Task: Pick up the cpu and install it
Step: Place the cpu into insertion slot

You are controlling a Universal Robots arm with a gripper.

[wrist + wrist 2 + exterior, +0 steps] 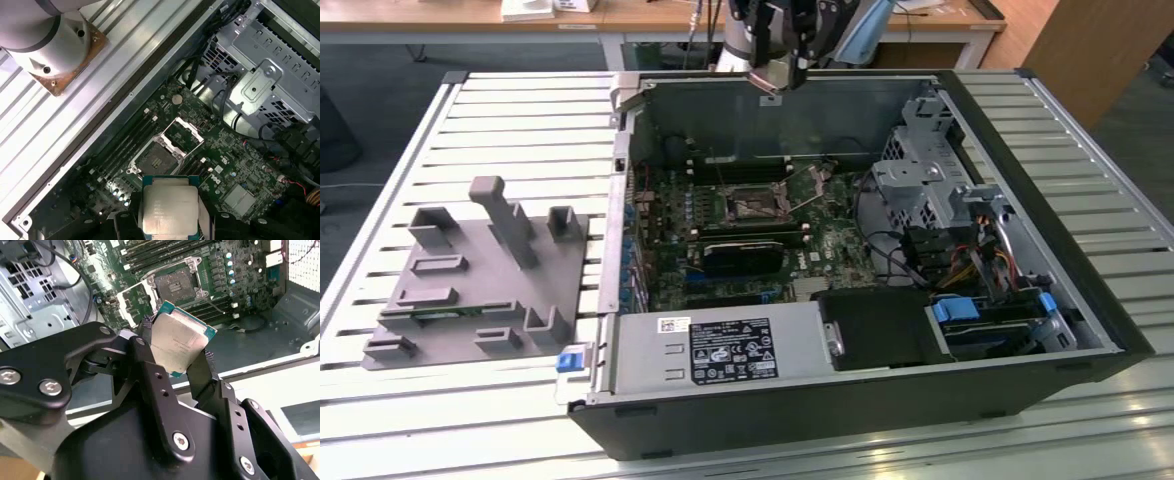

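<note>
While hanging above the open computer case (1107,330), clamped one cpu (182,337) by two opposite edges between two black fingers (200,375) of the gripper (177,342). Showed as a flat square chip: silver-grey metal top, thin green board rim, tilted in the second wrist view. Hovered well above the single bare socket (155,159) on the motherboard (240,165), with the socket's metal frame (184,131) standing open. Counted otherwise: one case, one grey pegged tray (467,275) beside it on the slatted table (454,420).

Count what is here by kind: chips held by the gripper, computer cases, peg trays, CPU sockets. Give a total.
cpu, held in the gripper: 1
computer case: 1
grey peg tray: 1
open socket: 1
Total: 4
</note>
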